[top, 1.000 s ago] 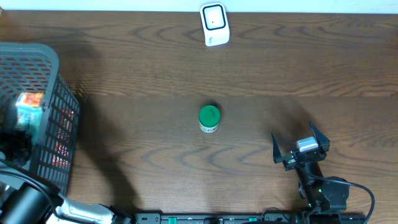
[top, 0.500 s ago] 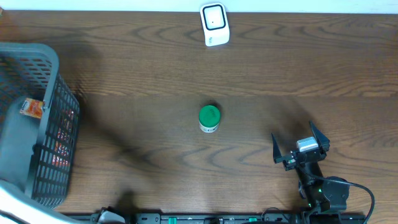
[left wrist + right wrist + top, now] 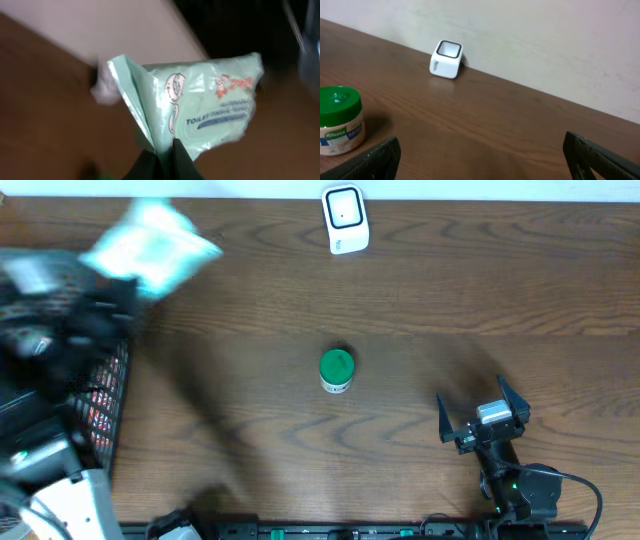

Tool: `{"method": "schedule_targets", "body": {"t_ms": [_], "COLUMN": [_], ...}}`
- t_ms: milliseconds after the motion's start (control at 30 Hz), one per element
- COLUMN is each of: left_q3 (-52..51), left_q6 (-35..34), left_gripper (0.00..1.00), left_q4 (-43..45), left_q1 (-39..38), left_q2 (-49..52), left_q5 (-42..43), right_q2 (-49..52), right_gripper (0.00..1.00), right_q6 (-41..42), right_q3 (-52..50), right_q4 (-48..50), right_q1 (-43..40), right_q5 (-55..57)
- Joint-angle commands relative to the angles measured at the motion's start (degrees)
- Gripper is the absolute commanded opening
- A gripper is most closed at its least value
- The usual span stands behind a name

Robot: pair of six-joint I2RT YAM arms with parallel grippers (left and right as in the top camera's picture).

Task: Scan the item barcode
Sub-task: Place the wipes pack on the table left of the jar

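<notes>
My left gripper pinches the tissue pack at far left; right gripper rests wide open. Next I should set it down on the table.

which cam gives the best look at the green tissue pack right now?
Left wrist. The tissue pack fills the frame, label partly legible, with the left gripper jaws shut on its lower edge. Overhead shows it only as a motion-blurred pale patch near the basket. Right wrist does not show it.
</notes>
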Motion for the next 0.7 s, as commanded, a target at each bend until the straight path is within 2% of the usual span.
{"method": "schedule_targets", "body": {"t_ms": [0,67,167,233,367,500,600,633,667], "left_q3": [-0.7,-0.9,-1.5,-2.7,-6.1,-9.4,-10.6,-10.6,-10.5], "left_q6": [17.3,21.3,22.8,22.8,21.9,16.5,15.6,15.7,16.2], "left_gripper": [0.07,0.07,0.07,0.07,0.07,0.07,0.08,0.17,0.33], "left_q4": [-8.6,-15.4,-21.7,-22.6,-18.3,-11.2,-7.7,-7.3,-7.0], "left_q1": [-12.6,-20.0,-28.5,-32.4,-36.3,-36.8,-36.9,-37.1,-37.1], "left_q2": [2.8,5.6,11.3,15.7,25.0,34.1,39.2,40.0,40.5], "left_q5": [-10.5,-23.6,-41.5,-46.2,-46.2,-46.0,-41.2,-39.7,-38.5], "right_q2": [0.0,0.0,0.0,0.0,0.0,0.0,0.0,0.0,0.0], "right_gripper": [0.99,0.99,0.99,0.99,0.99,0.99,0.99,0.99,0.99], "right_q6": [0.9,0.9,0.9,0.9,0.9,0.9,0.9,0.9,0.9], "right_q3": [-0.1,-0.1,-0.1,-0.1,-0.1,-0.1,-0.1,-0.1,-0.1], "right_q4": [-0.3,-0.3,-0.3,-0.3,-0.3,-0.3,-0.3,-0.3,-0.3], "right_q1": [-0.3,-0.3,-0.3,-0.3,-0.3,-0.3,-0.3,-0.3,-0.3], "right_q5": [0.1,0.1,0.0,0.1,0.0,0.1,0.0,0.0,0.0]}}
